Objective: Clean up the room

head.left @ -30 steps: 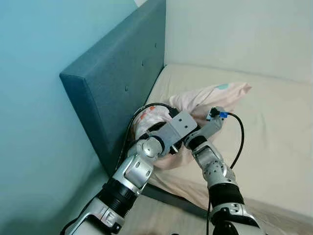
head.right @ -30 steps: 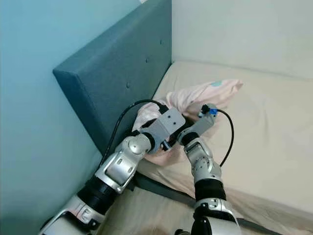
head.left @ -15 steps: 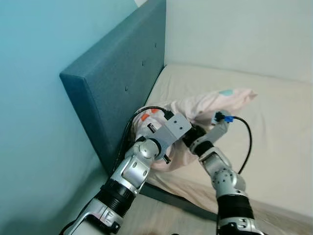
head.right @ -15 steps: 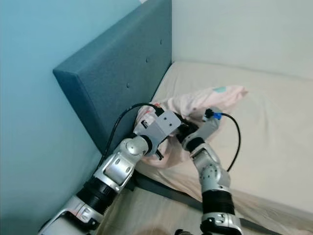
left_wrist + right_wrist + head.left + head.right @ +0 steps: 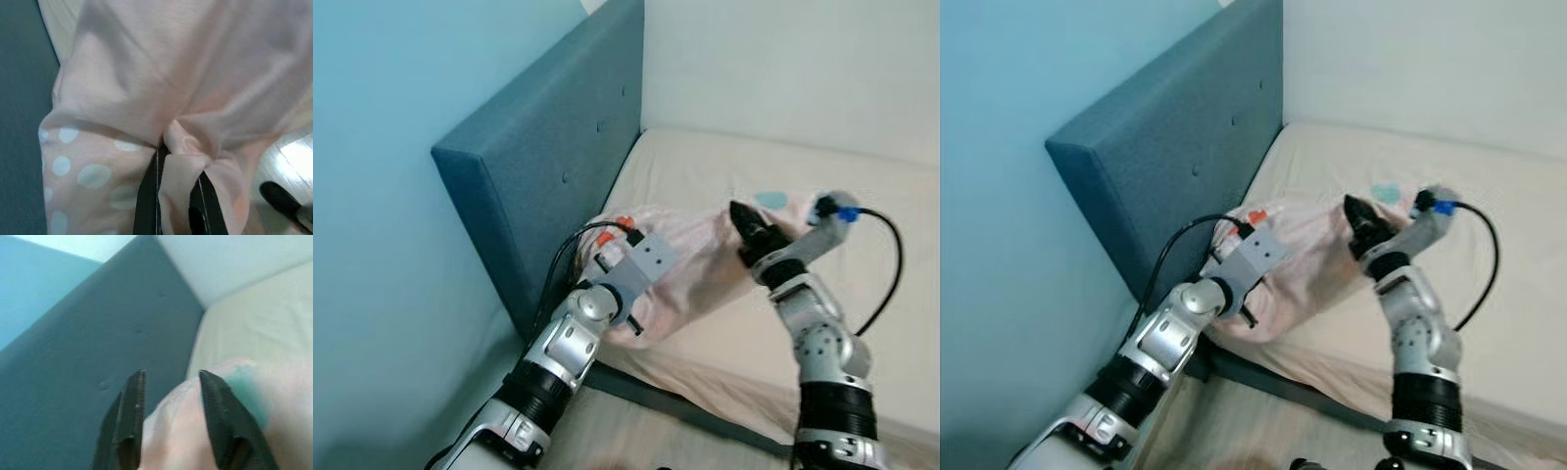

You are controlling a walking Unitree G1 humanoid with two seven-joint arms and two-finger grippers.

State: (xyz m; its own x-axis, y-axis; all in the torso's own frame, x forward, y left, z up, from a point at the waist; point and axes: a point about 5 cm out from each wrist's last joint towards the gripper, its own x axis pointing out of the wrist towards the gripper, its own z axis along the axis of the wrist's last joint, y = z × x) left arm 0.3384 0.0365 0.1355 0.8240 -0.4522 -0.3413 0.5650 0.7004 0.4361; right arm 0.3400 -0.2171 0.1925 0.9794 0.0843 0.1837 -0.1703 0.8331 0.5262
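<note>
At the head end of the bed, the left gripper [image 5: 175, 183] has its two black fingers [image 5: 146, 196] clenched on a bunched fold of the pink pillow [image 5: 690, 264], the cloth puckering between them. This pillow end lies close to the near edge of the mattress [image 5: 862, 196], just beside the teal headboard [image 5: 548, 157]. Pale blue dots mark the pillow's cover on the side facing the headboard.

The right gripper [image 5: 168, 382] is raised over the pillow's far end, its fingers [image 5: 128, 406] spread apart with pink fabric showing between and beneath them; whether the pads actually press the cloth cannot be told. In the head views this gripper [image 5: 744, 223] points toward the headboard, with a black cable looping from its wrist.

The pillow stretches across the mattress between the two grippers, bulging in the middle. Its left end sits near the headboard's lower part; its right end is well clear of it. Beyond the pillow, the beige mattress runs bare to the white wall [image 5: 803, 69] behind and off to the right. A blue wall [image 5: 382, 196] stands to the left of the headboard, and pale floor [image 5: 636, 431] shows below the dark bed frame.
</note>
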